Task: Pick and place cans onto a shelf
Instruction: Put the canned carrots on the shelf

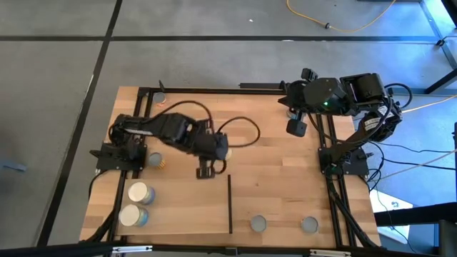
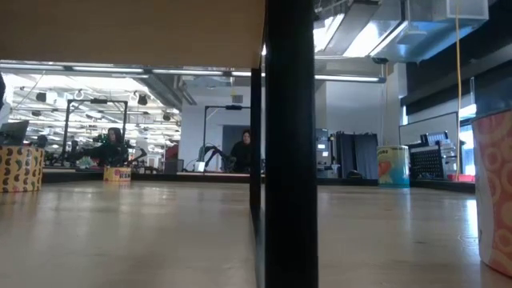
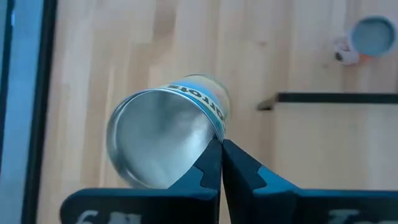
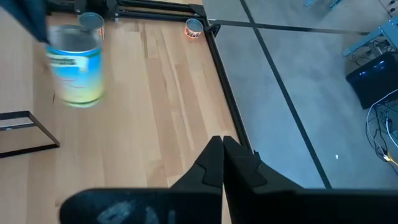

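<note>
My left gripper [image 1: 208,170] [image 3: 221,149] hangs over the middle of the table, shut on a can [image 3: 168,134] with a blue and yellow label. The can's grey metal end faces the wrist camera. It also shows in the right wrist view [image 4: 74,62], upright and blurred. My right gripper [image 1: 296,128] [image 4: 222,146] is shut and empty, high over the table's far right. Two grey-topped cans [image 1: 258,224] [image 1: 308,225] stand on the table top, right of the thin black strip [image 1: 230,203]. Two cream-topped cans [image 1: 139,191] [image 1: 132,215] and another can [image 1: 156,160] stand at the left. My left gripper pinches the can's upper rim [image 3: 214,127] between its two fingers, one finger [image 3: 208,162] on the inner side of the rim and the other outside. The fingers come from above, pointing down. The can hangs below them, roughly upright, and seems clear of the table.
A black metal frame [image 1: 214,91] runs along the table's far edge and down both sides. One more can [image 1: 161,96] stands at the far left by the frame. In the low view a black post [image 2: 288,144] fills the middle, with cans at either side [image 2: 496,192] [image 2: 20,168].
</note>
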Action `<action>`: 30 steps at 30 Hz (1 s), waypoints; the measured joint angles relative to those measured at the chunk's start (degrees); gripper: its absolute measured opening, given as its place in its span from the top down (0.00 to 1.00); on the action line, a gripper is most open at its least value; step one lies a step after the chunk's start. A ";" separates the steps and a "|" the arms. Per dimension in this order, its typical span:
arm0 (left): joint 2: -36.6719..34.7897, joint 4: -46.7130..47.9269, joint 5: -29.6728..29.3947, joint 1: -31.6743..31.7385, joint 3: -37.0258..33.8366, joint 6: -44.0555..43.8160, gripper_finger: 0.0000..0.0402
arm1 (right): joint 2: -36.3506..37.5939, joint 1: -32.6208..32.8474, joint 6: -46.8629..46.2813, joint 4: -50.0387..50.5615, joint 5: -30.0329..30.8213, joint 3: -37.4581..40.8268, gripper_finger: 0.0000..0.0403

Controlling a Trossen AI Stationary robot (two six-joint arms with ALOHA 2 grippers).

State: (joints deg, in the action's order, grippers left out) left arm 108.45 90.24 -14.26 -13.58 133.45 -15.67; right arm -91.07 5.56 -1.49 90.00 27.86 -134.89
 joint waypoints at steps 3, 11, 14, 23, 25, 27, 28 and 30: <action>-0.83 -0.14 -0.11 -3.48 0.02 -2.64 1.00 | 0.00 -0.02 -1.33 0.01 -0.75 0.00 0.99; -3.72 -0.20 -2.30 -12.98 0.11 -9.81 1.00 | 0.00 0.00 -1.40 0.01 -2.10 0.00 0.99; -4.36 -0.30 -2.79 -16.12 -0.16 -11.70 1.00 | 0.00 0.00 -1.36 0.02 -2.08 0.00 0.99; -11.76 -0.15 -4.60 -23.28 -13.22 -19.21 1.00 | 0.00 0.00 -4.34 0.02 -2.08 0.00 0.99; -13.91 -0.06 -5.07 -24.89 -16.07 -22.30 1.00 | 0.00 0.00 -4.43 0.02 -2.08 0.00 0.99; -15.37 -0.13 -4.91 -26.79 -18.29 -24.68 1.00 | 0.00 0.00 -4.55 0.02 -2.12 0.00 0.99; -15.92 -0.16 -4.56 -27.77 -19.24 -25.96 1.00 | 0.00 0.00 -4.89 0.02 -2.13 0.00 0.99; -16.93 -0.20 -3.47 -29.45 -20.78 -28.23 1.00 | 0.00 -0.02 -5.87 0.02 -2.12 0.00 0.99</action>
State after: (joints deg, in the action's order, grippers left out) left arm 91.52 90.03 -17.73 -43.03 112.66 -43.90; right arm -91.07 5.54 -7.36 90.02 25.74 -134.89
